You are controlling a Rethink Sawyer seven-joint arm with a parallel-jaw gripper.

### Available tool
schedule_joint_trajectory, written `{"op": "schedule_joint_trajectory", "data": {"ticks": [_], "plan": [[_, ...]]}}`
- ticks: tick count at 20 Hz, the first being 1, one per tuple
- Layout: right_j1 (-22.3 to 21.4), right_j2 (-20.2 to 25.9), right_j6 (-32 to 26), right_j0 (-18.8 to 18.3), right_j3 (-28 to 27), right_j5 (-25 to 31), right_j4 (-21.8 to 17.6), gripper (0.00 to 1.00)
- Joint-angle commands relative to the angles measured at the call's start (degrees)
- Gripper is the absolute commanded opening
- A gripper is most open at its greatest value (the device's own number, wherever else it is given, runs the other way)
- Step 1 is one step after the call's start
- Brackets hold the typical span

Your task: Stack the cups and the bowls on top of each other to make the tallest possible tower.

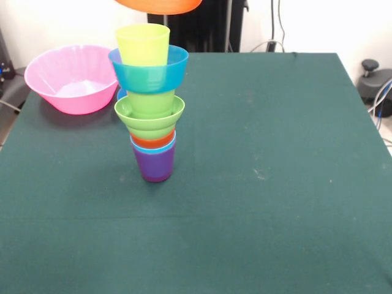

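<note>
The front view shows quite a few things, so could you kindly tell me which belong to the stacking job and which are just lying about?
Job: the tower, purple cup at its base; pink bowl; orange bowl above.
Lying about: cables and black knobbed equipment beyond the table.

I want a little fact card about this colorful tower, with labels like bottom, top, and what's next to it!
bottom: purple cup
middle: ridged green bowl, then blue bowl
top: yellow-green cup
above the tower: orange bowl, only its underside shows at the picture's top edge
beside the tower: big pink bowl, standing apart
surface: green table
tool: not in view
</note>
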Motion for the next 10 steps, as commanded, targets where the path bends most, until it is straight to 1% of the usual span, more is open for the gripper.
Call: {"op": "schedule_joint_trajectory", "data": {"ticks": [1,4,9,10], "plan": [[1.76,3.63,-5.55,-1.14,9.18,-2.98,-4.5,0.0],[1.85,4.14,-5.25,-1.77,10.78,-4.5,-4.79,0.0],[1.89,4.24,-4.66,-1.83,11.5,-5.21,-5.18,0.0],[1.65,4.08,-4.16,-1.98,13.16,-6.95,-5.82,0.0]]}}
